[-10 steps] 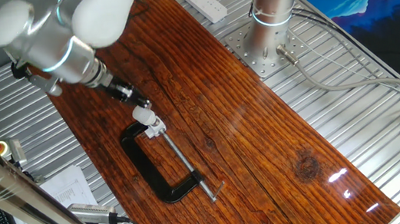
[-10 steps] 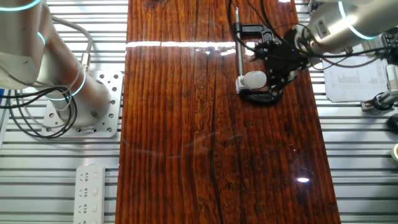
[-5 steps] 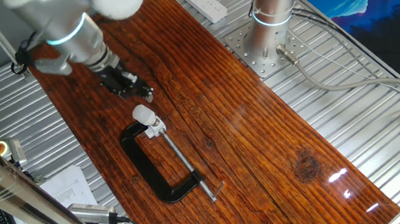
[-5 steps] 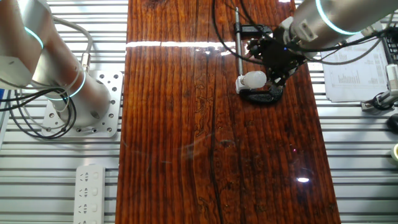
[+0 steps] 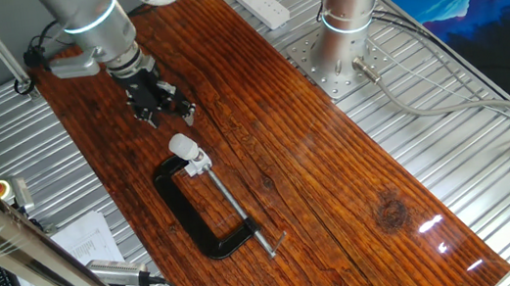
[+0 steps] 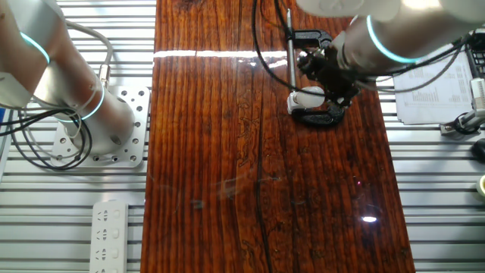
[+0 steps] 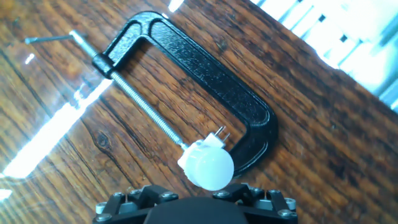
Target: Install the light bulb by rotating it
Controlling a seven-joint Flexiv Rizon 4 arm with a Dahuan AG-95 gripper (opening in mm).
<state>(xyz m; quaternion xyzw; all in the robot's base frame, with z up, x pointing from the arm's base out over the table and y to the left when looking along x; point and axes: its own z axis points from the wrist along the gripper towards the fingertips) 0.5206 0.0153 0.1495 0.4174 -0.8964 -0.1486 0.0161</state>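
The light bulb (image 5: 181, 146), small, white and frosted, sits in a white socket (image 5: 200, 161) clamped at the screw end of a black C-clamp (image 5: 188, 214) lying on the wooden board. My gripper (image 5: 168, 109) hovers just beyond the bulb, apart from it, its fingers spread and nothing between them. In the other fixed view the gripper (image 6: 331, 72) partly overlaps the light bulb (image 6: 309, 96) and the C-clamp (image 6: 322, 118). The hand view looks down on the light bulb (image 7: 208, 167), the socket (image 7: 204, 145) and the C-clamp (image 7: 205, 70); only the gripper's black body shows at the bottom edge.
A second arm's base (image 5: 343, 28) is bolted to the metal table right of the board. A white power strip (image 5: 259, 2) lies at the far end. Papers (image 5: 83, 247), a red button (image 5: 1, 186) and a cable plug (image 5: 119, 271) sit left of the board.
My gripper has let go of the bulb and drawn back along the board, turning as it went. The bulb stays in the socket.
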